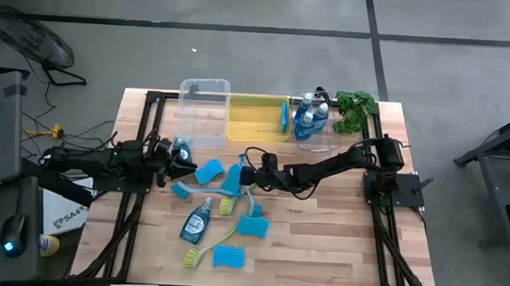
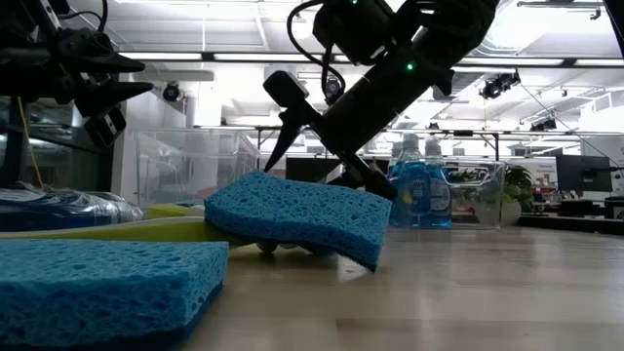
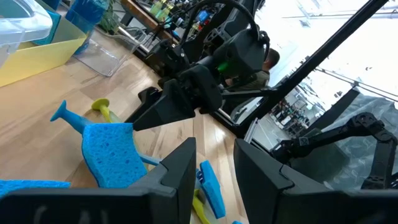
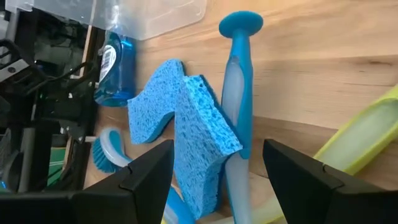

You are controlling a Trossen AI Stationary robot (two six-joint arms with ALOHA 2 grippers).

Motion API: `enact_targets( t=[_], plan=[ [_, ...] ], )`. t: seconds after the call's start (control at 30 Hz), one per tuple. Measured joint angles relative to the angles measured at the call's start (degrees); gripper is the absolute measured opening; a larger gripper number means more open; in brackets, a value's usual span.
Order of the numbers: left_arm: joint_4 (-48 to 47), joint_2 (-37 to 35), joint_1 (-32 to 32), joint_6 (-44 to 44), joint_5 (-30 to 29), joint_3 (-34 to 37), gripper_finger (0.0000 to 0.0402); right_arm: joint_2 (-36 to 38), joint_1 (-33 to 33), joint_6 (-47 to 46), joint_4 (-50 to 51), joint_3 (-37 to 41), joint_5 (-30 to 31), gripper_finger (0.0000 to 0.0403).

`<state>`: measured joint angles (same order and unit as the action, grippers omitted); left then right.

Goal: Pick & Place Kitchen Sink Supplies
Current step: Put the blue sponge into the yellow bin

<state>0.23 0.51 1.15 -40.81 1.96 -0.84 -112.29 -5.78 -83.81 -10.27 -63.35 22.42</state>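
1. High view: the right hand [image 1: 239, 173] reaches over the middle of the surface [image 1: 337, 241], just above a tilted blue sponge [image 1: 233, 178] leaning on a blue brush [image 1: 237, 162].
2. The right wrist view shows its fingers spread open, holding nothing, with that sponge between and beyond them.
3. The left hand [image 1: 188, 162] hovers by another sponge [image 1: 209, 170], fingers parted and empty.
4. A soap bottle [image 1: 195, 221] lies flat; three soap bottles [image 1: 310, 119] stand in the clear bin [image 1: 324, 143].
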Motion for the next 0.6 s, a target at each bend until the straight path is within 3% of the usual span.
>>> enact_targets(
  t=[0.6],
  plan=[
    [0.00, -0.02, 0.00, 0.00, -0.01, 0.00, 0.0105, -3.65, 0.55, 2.71, 1.02, -4.85, -2.21, 0.0240]
  ],
)
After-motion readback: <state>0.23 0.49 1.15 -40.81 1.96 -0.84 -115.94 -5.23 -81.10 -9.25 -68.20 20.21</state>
